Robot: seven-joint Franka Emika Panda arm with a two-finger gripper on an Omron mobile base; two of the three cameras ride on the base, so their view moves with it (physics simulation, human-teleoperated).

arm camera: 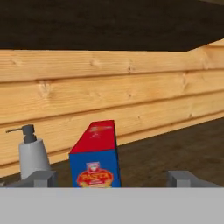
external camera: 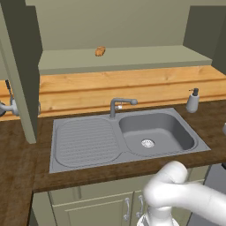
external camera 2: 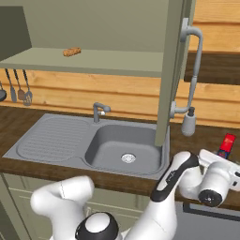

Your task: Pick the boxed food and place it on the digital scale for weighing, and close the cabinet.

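Boxed food (arm camera: 97,159): upright, long axis vertical, red top, label facing camera, text reads 'PASTA'; right of soap dispenser (arm camera: 31,153). Tool (arm camera: 113,178) fingers apart, flanking box.

Boxed food (arm camera: 96,164) glossy card – counter (arm camera: 175,148) dark wood.

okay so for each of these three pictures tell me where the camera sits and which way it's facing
Left base view: behind the arm's left, facing the sink and open cabinet; white arm at lower right.
Right base view: behind its right, facing the same sink; arm at lower left reaches right toward the box.
Hand view: on the hand, facing the wooden wall; tool tips open, flanking the box.
Shared: all three show the soap dispenser.
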